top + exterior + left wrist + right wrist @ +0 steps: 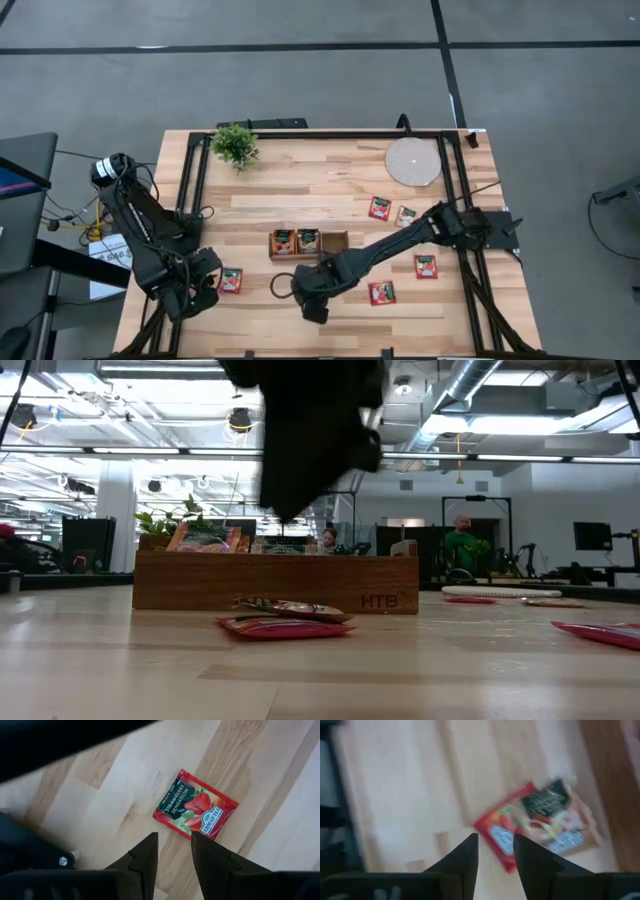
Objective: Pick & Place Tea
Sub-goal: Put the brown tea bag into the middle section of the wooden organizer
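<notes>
High view, tray: we see the long brown wooden three-compartment tray near the middle of the pale plank bench.
Done so far: the tray's two left compartments hold small flat tea sachets. In the low view they stand up above the tray wall. The third compartment looks bare.
Left to do: we count several loose sachets lying flat on the bench. A red one and a pale beige one lie just beside each other beyond the tray. Two more red ones lie on the right side. One strawberry-print red sachet lies at the left.
Overlapping pair: the low view shows a beige sachet lying partly over a red sachet, just in front of the tray. The right wrist view shows the same pair. In the high view the right arm covers them.
Right pincer: it hangs over that pair, fingers apart, with nothing between them.
Left pincer: it hovers at the bench's left edge just short of the strawberry-print sachet. Its fingers are apart and grip nothing.
Our judgement: the task is roughly part-way through. Some tea is in the tray, but most of the sachets we can see have not been collected.
</notes>
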You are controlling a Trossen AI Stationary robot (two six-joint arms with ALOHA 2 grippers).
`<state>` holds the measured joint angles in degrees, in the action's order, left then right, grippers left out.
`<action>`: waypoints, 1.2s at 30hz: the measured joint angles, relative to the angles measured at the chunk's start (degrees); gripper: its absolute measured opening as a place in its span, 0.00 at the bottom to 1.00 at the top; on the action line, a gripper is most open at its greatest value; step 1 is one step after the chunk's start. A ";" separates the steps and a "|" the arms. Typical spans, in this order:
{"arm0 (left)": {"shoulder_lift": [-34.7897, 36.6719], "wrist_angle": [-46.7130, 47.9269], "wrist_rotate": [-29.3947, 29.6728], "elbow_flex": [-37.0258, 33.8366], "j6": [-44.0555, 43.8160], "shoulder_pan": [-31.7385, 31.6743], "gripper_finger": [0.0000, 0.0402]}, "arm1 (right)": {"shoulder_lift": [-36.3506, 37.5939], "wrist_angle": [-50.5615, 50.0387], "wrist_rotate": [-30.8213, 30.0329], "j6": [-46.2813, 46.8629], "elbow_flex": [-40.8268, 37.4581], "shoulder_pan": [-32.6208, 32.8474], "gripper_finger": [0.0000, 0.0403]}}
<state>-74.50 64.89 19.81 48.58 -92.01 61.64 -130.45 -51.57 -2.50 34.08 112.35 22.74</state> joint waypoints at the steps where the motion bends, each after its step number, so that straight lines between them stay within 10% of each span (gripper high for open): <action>1: 0.00 0.01 0.02 0.00 0.07 -0.02 0.27 | -0.10 -1.71 0.02 1.06 -0.23 -0.45 0.29; 36: 0.00 -0.10 3.25 0.00 2.68 0.00 0.27 | -2.07 1.26 -0.69 20.51 -0.14 -2.76 0.29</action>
<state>-74.50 64.79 23.06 48.58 -89.33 61.65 -132.53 -50.32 -3.20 54.59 112.22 19.98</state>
